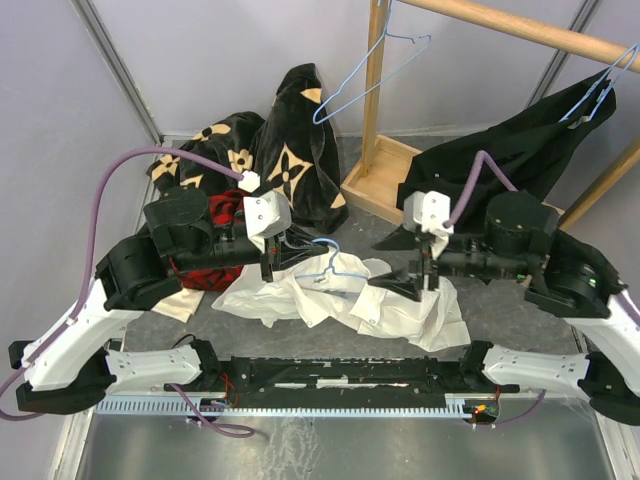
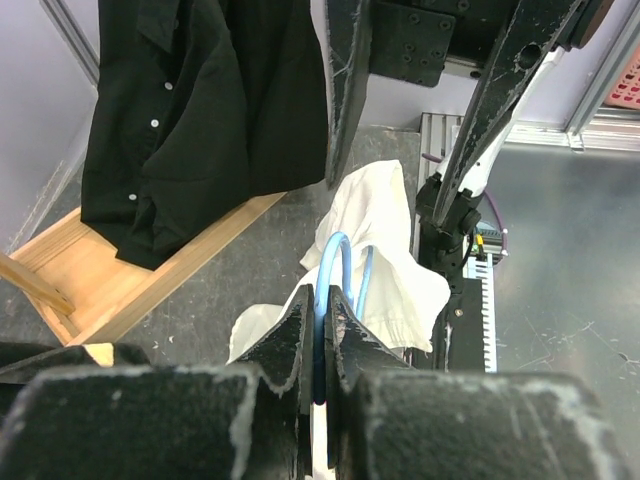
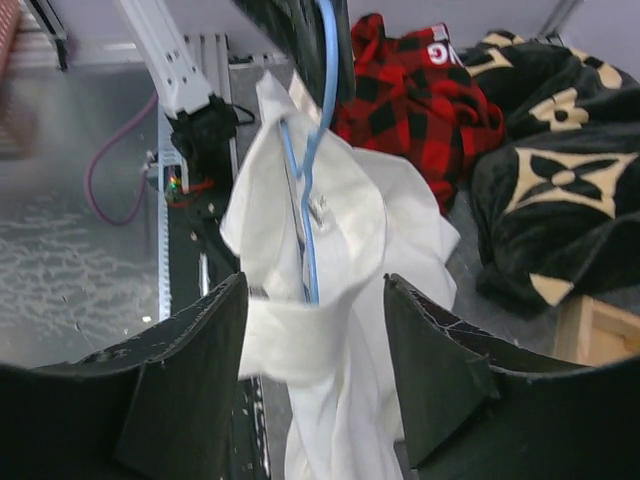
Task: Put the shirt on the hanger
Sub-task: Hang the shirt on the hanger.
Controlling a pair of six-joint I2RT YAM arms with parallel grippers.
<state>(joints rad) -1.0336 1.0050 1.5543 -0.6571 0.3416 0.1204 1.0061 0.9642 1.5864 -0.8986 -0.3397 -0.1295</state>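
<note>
The left wrist and top views show the left gripper (image 2: pixel 320 300) clamped shut on the hanger (image 2: pixel 320 275) near its hook, while the right wrist view shows the right gripper (image 3: pixel 315 290) spread wide around a fold of the shirt (image 3: pixel 350 200). From above, cloth hides the hanger's lower bar, and the white shirt hangs crumpled from the hanger between the arms

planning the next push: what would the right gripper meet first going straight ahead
Probably the white cotton button-up shirt with the thin light-blue wire hanger, framed between the right gripper's open fingers.
</note>
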